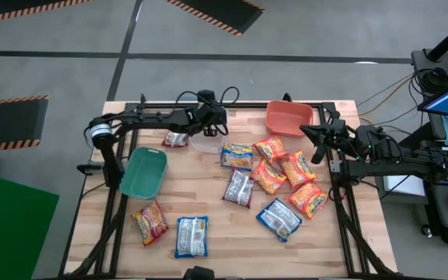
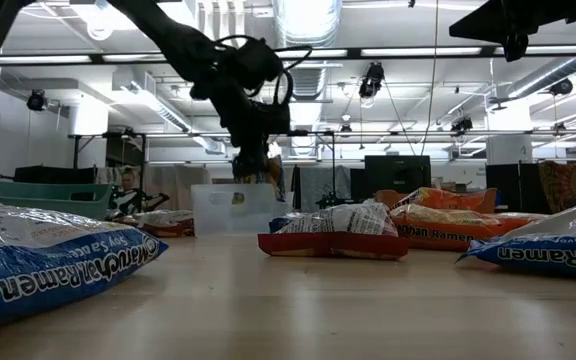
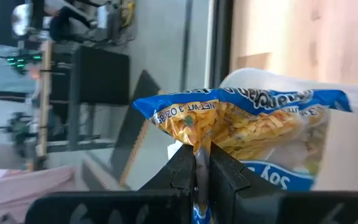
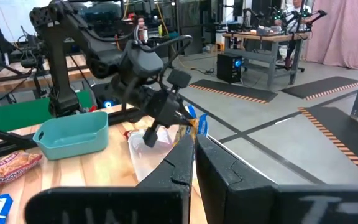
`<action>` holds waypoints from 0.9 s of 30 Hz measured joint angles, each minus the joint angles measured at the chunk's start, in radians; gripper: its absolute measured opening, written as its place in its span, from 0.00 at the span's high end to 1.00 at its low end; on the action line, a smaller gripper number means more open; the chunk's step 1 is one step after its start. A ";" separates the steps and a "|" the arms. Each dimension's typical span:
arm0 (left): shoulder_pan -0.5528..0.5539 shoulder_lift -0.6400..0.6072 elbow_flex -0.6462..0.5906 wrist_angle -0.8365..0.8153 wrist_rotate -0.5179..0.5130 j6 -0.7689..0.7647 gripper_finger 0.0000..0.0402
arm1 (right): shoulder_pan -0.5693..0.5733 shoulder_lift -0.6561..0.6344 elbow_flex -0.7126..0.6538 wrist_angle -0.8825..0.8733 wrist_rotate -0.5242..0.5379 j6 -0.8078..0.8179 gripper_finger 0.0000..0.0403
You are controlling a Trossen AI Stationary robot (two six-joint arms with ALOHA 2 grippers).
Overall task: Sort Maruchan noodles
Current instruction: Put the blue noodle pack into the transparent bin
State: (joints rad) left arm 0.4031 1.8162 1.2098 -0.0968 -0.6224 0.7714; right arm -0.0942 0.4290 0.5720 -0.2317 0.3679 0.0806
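The left gripper [image 3: 202, 163] pinches a blue-and-yellow packet [image 3: 247, 121] across its middle, so it spreads sideways past the fingers directly over the clear bin [image 1: 205, 145] at the tabletop's [image 1: 216, 218] far edge. The packet looks crinkled and limp. The right gripper [image 1: 317, 150], pressed together and empty, waits beside the orange bin [image 1: 288, 117], farther off.

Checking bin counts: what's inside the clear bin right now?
Left pincer holds a blue-and-yellow packet above the clear bin. The arm covers only part of the bin, which looks empty.
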 joint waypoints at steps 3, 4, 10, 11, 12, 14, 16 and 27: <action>0.001 0.015 0.000 0.018 -0.017 0.003 0.99 | 0.000 0.000 0.000 0.000 0.000 -0.001 0.98; 0.001 0.020 0.000 0.019 -0.018 0.003 0.99 | 0.000 0.000 0.000 0.000 0.000 -0.002 0.98; 0.000 0.044 0.000 0.030 -0.018 0.003 0.95 | 0.000 0.000 0.000 0.000 0.000 -0.003 0.98; 0.000 0.047 0.000 0.030 -0.018 0.003 0.95 | 0.000 0.000 0.000 0.000 0.000 -0.003 0.98; 0.000 0.050 0.000 0.030 -0.018 0.003 0.94 | 0.000 0.000 0.000 0.000 0.000 -0.003 0.98; 0.000 0.055 0.000 0.038 -0.018 0.002 0.94 | 0.000 0.000 0.000 0.000 0.000 -0.003 0.98; 0.000 0.058 0.000 0.038 -0.018 -0.003 0.94 | 0.000 0.000 0.000 0.000 0.000 -0.002 0.98; -0.002 0.063 0.000 0.025 -0.016 -0.006 0.90 | 0.000 0.000 0.000 -0.001 0.000 0.005 0.98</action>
State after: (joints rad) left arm 0.4010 1.8790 1.2098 -0.0717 -0.6381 0.7654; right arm -0.0944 0.4290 0.5716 -0.2325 0.3678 0.0854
